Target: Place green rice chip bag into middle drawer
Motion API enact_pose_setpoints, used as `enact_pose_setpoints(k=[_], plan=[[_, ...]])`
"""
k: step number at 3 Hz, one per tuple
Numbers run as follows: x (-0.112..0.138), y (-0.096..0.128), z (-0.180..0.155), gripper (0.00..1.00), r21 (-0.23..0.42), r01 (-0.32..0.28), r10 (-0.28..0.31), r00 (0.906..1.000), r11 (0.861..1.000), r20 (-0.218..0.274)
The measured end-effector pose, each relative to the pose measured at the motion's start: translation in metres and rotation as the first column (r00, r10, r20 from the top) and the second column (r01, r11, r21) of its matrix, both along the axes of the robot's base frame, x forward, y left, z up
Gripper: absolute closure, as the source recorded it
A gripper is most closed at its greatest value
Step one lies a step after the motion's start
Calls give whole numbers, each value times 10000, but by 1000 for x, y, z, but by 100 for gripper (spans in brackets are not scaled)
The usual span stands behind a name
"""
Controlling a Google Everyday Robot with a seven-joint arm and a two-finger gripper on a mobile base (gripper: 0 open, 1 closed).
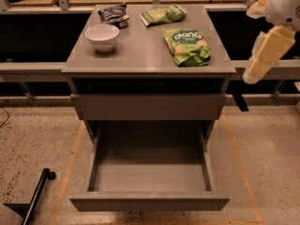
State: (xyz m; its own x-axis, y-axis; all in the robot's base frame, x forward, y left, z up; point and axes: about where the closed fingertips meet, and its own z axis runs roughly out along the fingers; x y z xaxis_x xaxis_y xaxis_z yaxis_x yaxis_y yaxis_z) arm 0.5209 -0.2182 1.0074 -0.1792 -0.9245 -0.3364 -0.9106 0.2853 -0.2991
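The green rice chip bag (187, 46) lies flat on the right part of the grey cabinet top (140, 55), with white "dang" lettering on it. The middle drawer (149, 201) is pulled wide open at the bottom of the cabinet, and its grey floor is bare. My cream-coloured gripper hangs at the right edge, to the right of the bag and apart from it. My gripper itself shows in this view.
A white bowl (102, 36), a dark blue-black bag (114, 13) and a paler green bag (163, 15) sit on the cabinet top. A closed drawer front (148, 107) is above the open drawer. A black pole (37, 196) lies on the floor at lower left.
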Motion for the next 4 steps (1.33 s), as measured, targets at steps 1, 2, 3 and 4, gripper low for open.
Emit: enact_pose_setpoints(k=[1, 2, 3, 4], plan=[[7, -2, 23, 0, 139, 72, -80, 9984, 9999, 568], [8, 1, 12, 0, 629, 309, -341, 9982, 9975, 499], [35, 19, 5, 0, 1810, 359, -510, 9956, 9828, 791], [79, 39, -3, 0, 2702, 381, -671, 9928, 9621, 992]])
